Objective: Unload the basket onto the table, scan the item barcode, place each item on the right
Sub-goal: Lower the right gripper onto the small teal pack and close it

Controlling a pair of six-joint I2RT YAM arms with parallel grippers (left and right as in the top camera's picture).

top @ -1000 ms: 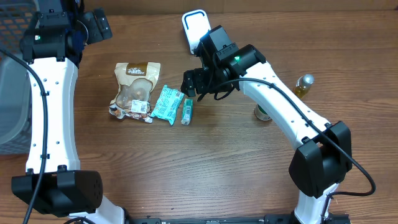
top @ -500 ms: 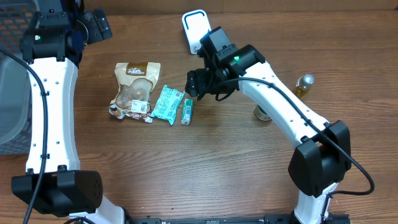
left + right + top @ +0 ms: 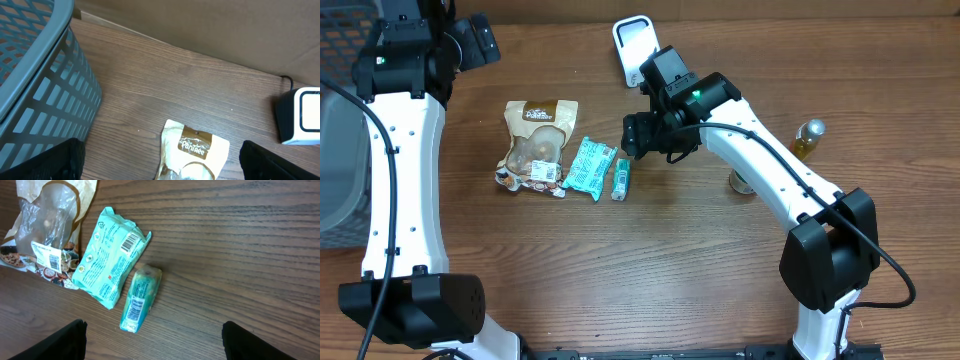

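Note:
Three items lie side by side on the wooden table: a brown snack bag, a teal packet and a small teal pack. In the right wrist view the teal packet and the small pack both show barcodes facing up. My right gripper hovers open just right of and above the small pack, nothing between its fingers. The white scanner stands at the back of the table. My left gripper is open at the far left, above the table behind the snack bag.
A grey mesh basket stands at the left edge. A small bottle and a can sit to the right, partly behind the right arm. A brown wall runs along the table's back.
My right gripper has shifted slightly to the right, away from the small teal pack. The left arm and the items have not moved.

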